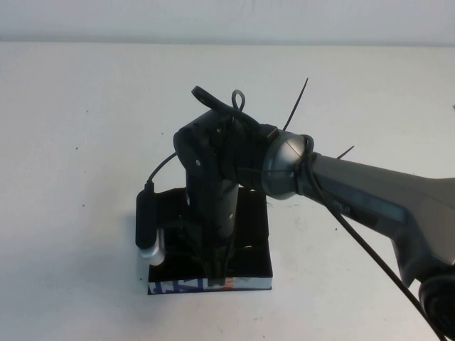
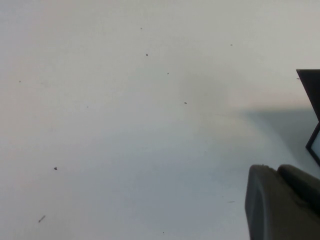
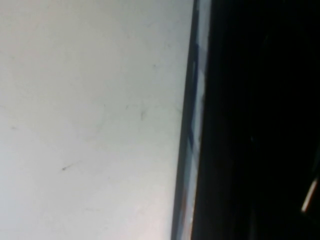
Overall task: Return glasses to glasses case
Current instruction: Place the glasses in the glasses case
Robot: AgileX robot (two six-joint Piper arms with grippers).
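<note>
So the right gripper [image 1: 217,266] is reached straight down over the glasses case [image 1: 252,234], which is sat on the table [image 1: 85,142] with its white printed long side turned toward the robot. The fingers are hard to make out against the black interior, so whether they're clamped or let go can't be told. The glasses can't really be made out; only a pale sliver is caught inside the case in the right wrist view, nothing definite.

The case's long axis is run left to right, and the gripper is lined up over its middle, at the printed edge.

The left gripper [image 2: 282,200] is parked off to the side over bare table, fingers closed. The right arm is clearly the nearer 1.
</note>
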